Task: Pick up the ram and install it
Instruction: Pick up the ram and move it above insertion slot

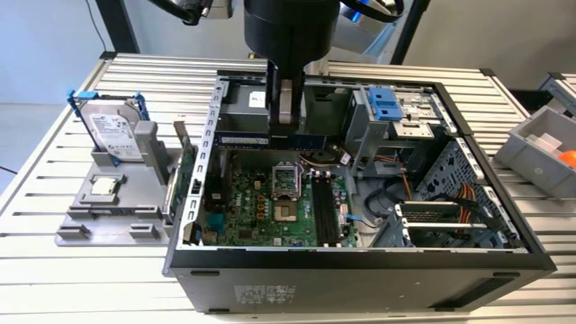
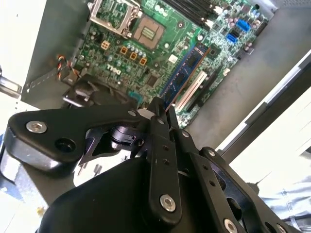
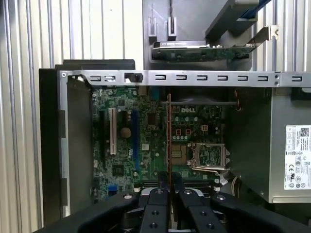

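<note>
exterior view: gripper (image 1: 286, 125) clamped on the ram (image 1: 243, 140), which hangs edge-down over the motherboard (image 1: 261, 202) inside the open case (image 1: 360, 283). judged light, stiff, fragile; grip the upper edge, clear of contacts.

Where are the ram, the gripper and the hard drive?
ram (image 2: 186, 72), second wrist view, middle of its blue face.
gripper (image 3: 169, 175), first wrist view, between its fingertips.
hard drive (image 1: 112, 131), exterior view, its labelled face.
</note>
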Robot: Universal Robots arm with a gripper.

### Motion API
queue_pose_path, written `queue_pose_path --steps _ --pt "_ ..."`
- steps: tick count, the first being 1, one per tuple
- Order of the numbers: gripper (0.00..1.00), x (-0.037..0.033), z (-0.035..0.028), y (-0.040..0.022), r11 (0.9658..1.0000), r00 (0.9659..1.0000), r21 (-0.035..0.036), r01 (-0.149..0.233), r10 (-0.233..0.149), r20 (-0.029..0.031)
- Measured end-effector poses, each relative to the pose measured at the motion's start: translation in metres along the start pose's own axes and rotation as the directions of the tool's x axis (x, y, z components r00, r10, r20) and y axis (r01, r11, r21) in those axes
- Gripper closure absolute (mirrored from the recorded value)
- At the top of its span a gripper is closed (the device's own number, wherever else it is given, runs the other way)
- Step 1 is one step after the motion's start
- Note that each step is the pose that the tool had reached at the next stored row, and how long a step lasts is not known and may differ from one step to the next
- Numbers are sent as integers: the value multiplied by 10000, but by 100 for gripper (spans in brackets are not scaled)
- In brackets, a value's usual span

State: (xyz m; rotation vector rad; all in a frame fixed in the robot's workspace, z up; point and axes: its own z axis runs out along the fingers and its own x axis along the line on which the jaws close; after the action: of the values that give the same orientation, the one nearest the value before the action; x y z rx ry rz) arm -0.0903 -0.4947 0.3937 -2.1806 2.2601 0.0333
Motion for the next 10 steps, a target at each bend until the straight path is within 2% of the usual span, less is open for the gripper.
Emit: queue_pose_path --steps 10 --pt "100 -7 -4 -204 10000 10000 -1 0 0 -2"
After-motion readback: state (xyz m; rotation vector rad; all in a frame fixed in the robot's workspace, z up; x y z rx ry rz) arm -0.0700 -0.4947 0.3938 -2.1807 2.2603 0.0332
